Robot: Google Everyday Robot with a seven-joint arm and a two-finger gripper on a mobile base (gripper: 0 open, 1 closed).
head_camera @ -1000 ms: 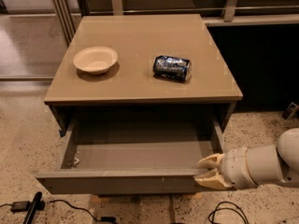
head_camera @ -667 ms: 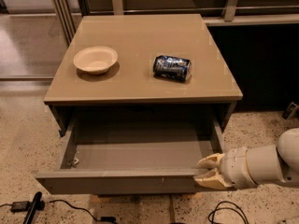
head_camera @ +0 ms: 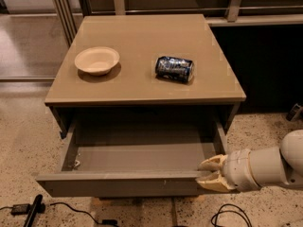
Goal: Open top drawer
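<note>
The top drawer (head_camera: 123, 183) of the grey-brown cabinet stands pulled well out. Its flat slab front faces me and its shallow grey interior (head_camera: 142, 155) lies open to view. My gripper (head_camera: 209, 173) is at the right end of the drawer front, coming in from the right on a white arm (head_camera: 265, 167). Its pale fingers (head_camera: 213, 163) open over the front's top edge, one inside the drawer and one outside. The two lower drawers are hidden under the open one.
A beige bowl (head_camera: 97, 60) and a dark blue can (head_camera: 174, 69) lying on its side sit on the cabinet top (head_camera: 142, 37). Black cables lie on the speckled floor at lower left (head_camera: 33, 209) and lower right (head_camera: 232, 214). A dark wall panel stands to the right.
</note>
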